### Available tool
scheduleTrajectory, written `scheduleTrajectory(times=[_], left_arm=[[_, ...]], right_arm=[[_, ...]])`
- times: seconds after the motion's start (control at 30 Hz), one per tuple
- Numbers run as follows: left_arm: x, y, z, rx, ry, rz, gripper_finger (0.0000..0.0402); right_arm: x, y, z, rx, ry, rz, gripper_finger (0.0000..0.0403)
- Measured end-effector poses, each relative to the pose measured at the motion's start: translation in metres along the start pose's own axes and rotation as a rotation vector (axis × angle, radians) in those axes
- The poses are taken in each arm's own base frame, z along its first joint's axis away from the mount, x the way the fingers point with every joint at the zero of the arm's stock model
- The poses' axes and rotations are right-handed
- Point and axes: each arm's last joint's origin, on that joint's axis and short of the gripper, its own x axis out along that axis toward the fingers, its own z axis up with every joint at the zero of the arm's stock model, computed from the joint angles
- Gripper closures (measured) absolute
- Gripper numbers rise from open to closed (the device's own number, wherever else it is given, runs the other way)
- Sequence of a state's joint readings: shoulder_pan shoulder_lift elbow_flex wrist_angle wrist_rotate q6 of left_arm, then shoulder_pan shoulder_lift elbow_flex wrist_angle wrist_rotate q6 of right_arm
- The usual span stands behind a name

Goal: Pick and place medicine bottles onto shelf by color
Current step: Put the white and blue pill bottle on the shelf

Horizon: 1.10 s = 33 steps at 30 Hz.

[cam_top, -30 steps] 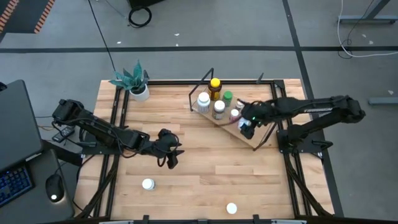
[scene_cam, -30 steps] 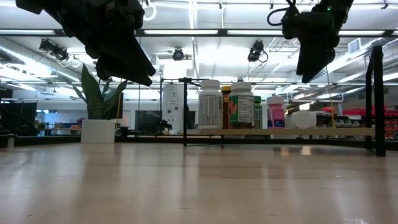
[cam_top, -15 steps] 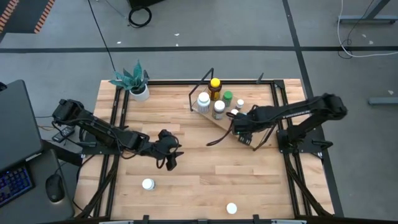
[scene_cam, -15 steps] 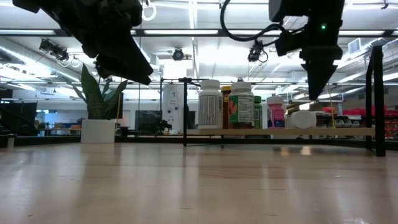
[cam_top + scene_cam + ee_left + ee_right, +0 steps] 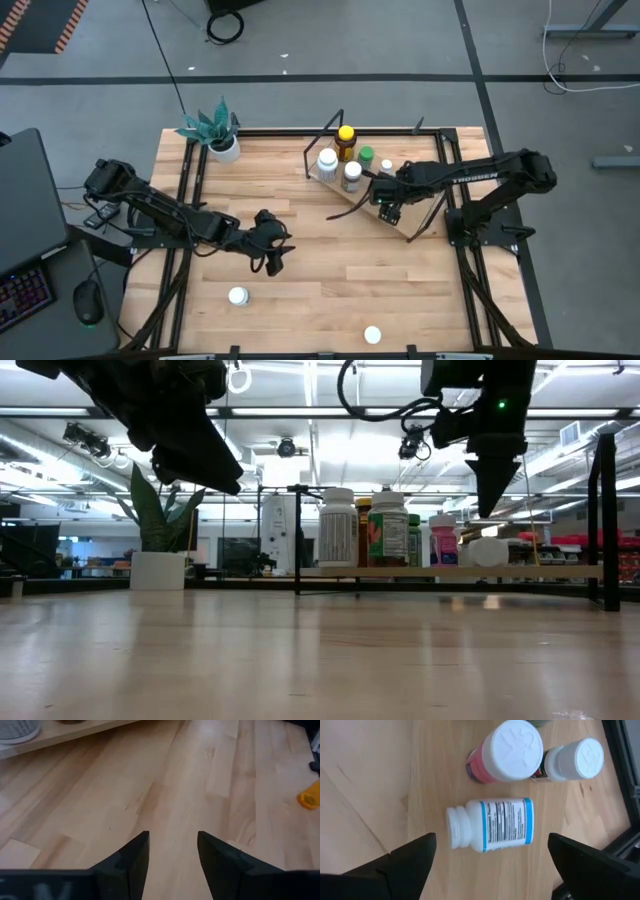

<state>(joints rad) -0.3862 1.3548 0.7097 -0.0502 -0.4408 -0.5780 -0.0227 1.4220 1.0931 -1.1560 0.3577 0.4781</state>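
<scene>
At the far left of the desk [image 5: 320,290] a white pot with a green plant [image 5: 222,140] stands at the back edge. The left gripper [image 5: 277,258] hangs over bare wood left of centre, its fingers [image 5: 131,857] partly apart with nothing between them. In front of it, near the desk's front edge, one white-capped bottle [image 5: 238,295] stands alone, and a second white-capped bottle [image 5: 372,335] stands farther right at the very front. Right of centre at the back, the shelf [image 5: 395,218] carries the upright bottles: a large white one [image 5: 327,163], an amber bottle with a yellow cap [image 5: 345,140], a green-capped bottle [image 5: 366,157] and a white-capped one [image 5: 351,176]. The right gripper [image 5: 388,207] hovers above the shelf's right part with its jaws spread wide and empty; directly below it a white bottle with a blue-edged label [image 5: 492,825] lies on its side on the shelf board, near a pink bottle [image 5: 506,752] and a small white-capped bottle [image 5: 572,760], both upright.
</scene>
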Motion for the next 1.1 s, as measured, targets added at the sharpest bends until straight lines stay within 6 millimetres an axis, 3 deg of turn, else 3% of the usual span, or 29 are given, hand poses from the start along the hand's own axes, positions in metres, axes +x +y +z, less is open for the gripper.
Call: scheduleTrajectory(times=[0.33,0.63,1.1], left_arm=[[-0.003,-0.006,-0.004,0.005,0.006,-0.023,0.0228],[-0.009,-0.019,-0.012,0.032,0.094,-0.172,0.0228],[-0.013,-0.026,-0.018,0.044,0.133,-0.24,0.0228]], right_arm=[[0.006,-0.01,0.007,0.086,0.012,0.031,0.0004],[0.024,-0.004,-0.005,0.13,0.05,0.036,0.0004],[0.024,0.006,0.002,0.205,-0.036,0.119,0.0005]])
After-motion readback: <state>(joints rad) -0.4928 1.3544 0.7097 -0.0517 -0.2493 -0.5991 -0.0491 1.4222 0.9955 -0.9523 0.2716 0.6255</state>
